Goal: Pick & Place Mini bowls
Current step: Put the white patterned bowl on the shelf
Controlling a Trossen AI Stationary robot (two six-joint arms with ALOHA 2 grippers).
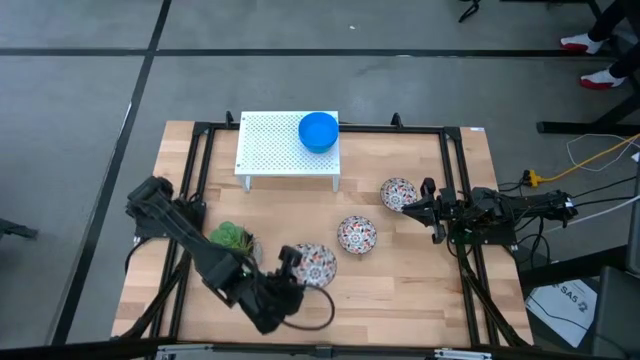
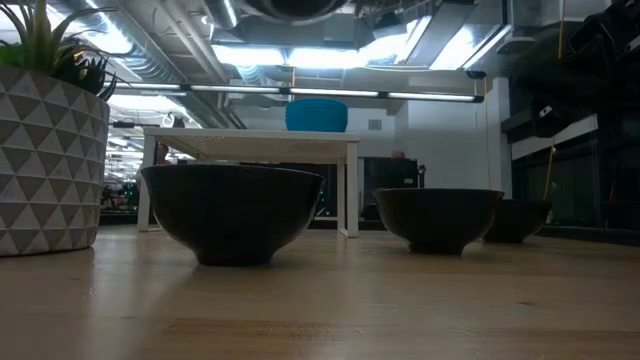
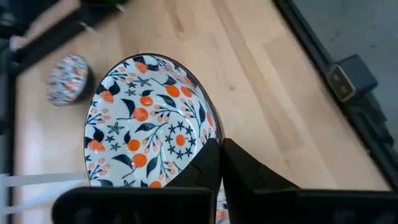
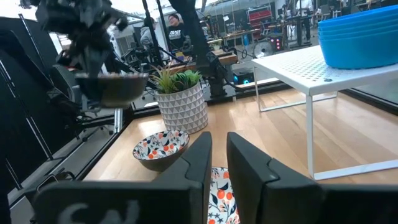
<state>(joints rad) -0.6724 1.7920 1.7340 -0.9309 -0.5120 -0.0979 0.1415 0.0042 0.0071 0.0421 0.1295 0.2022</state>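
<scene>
A pale wooden table (image 1: 400,290) framed by black rails stands on a grey floor crossed by dark lines, with cables trailing off its right side. At the far edge stands a white perforated stand (image 1: 270,145) carrying the blue bowl (image 1: 318,131). Three floral bowls are spread over the wood: the nearest floral bowl (image 1: 313,265) at the front, the middle floral bowl (image 1: 356,234) just beyond it, and the far floral bowl (image 1: 398,194) towards the right. A potted succulent (image 1: 231,238) sits front-left, partly under the left arm. The left gripper (image 3: 219,163) pinches the rim of the nearest floral bowl, fingers narrow on its edge. The right gripper (image 4: 219,155) holds nothing, fingers nearly together. From table height, the room behind shows ceiling ducts, strip lights and workbenches, and a person stands far back in the right wrist view.
</scene>
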